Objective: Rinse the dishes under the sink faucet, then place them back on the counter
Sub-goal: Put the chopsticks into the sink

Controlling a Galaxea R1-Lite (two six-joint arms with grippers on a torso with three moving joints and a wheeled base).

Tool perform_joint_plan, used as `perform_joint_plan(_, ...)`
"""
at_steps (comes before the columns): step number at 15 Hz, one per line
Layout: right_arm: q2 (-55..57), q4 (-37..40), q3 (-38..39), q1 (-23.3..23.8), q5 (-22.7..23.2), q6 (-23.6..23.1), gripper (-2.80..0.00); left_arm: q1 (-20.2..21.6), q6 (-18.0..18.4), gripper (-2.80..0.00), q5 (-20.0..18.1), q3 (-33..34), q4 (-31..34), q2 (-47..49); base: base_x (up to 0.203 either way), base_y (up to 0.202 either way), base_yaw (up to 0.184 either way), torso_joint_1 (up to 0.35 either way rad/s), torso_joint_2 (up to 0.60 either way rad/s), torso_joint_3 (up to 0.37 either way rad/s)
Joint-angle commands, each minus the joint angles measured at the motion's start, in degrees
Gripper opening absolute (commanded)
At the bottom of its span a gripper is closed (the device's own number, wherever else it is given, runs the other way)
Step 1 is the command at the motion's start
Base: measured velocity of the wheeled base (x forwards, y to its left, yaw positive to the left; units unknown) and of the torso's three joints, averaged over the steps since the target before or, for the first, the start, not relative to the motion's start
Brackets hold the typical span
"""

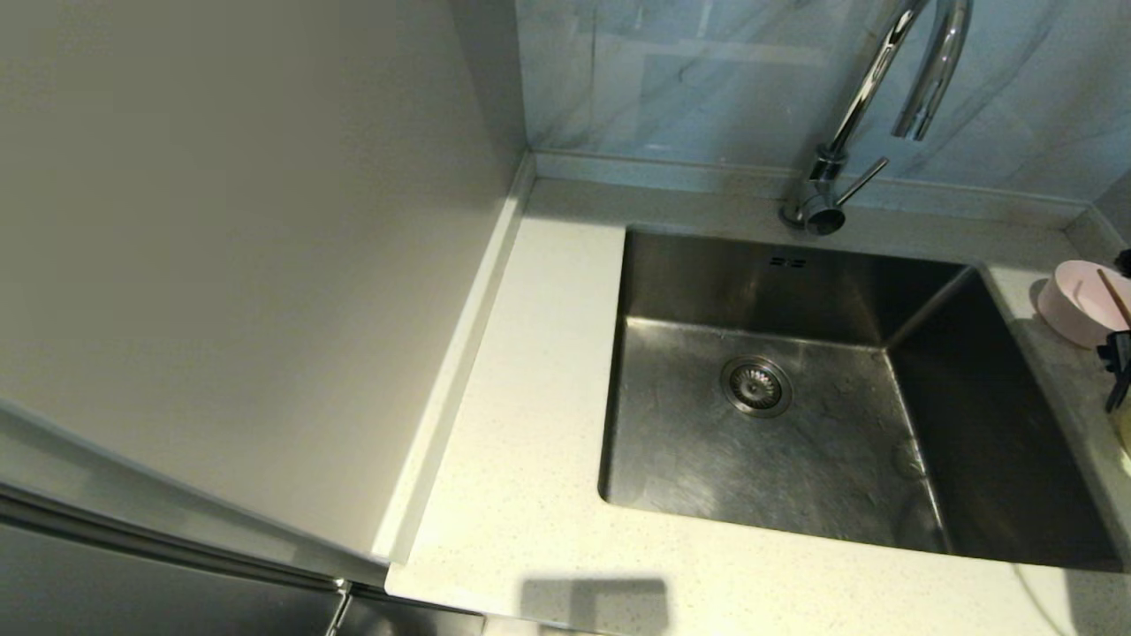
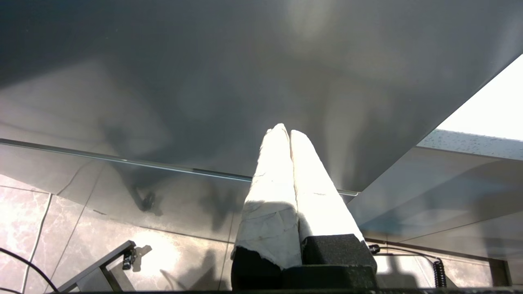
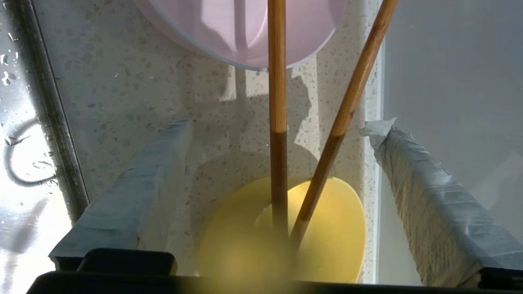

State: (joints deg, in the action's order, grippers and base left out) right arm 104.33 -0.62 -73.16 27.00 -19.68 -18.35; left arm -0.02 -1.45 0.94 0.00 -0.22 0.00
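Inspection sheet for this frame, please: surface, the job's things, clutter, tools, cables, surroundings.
Surface: speckled off-white counter around a steel sink; water drops on the sink rim in the right wrist view.
Job's things: pink bowl and yellow bowl on the counter right of the sink, apart; chopsticks standing up, converging in the yellow one. Faucet behind the sink, no water running.
Clutter: nothing seen.
Tools: right tool open around the chopsticks above the bowls, holding nothing; left tool shut, parked below the counter by a dark cabinet front.
Cables: black cables on the floor in the left wrist view.
Surroundings: blue-grey marbled wall panel, pale side panel.
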Motion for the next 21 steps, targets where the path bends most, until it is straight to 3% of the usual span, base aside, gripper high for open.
perform_joint_plan(1, 0.1, 0.0, -0.1, 0.1, -0.1, 0.0, 0.0, 0.0, 0.0, -2.8, 0.0, 0.0, 0.0, -0.2, 0.0, 0.0, 0.0, 0.0, 0.0, 0.0)
perform_joint_plan(2, 0.1, 0.0, -0.1, 0.1, -0.1, 0.0, -2.8, 0.0, 0.0, -2.8, 0.0, 0.0, 0.0, -0.2, 0.0, 0.0, 0.0, 0.0, 0.0, 0.0)
perform_joint_plan(17, -2.6, 0.1, 0.4, 1.1, 0.2, 0.5, -2.8, 0.0, 0.0, -2.8, 0.0, 0.0, 0.0, -0.2, 0.0, 0.0, 0.0, 0.0, 0.0, 0.0)
perform_joint_plan(21, -6.9, 0.1, 0.4, 2.5, 2.5, 0.4, -2.8, 0.0, 0.0, -2.8, 0.0, 0.0, 0.0, -0.2, 0.0, 0.0, 0.0, 0.0, 0.0, 0.0)
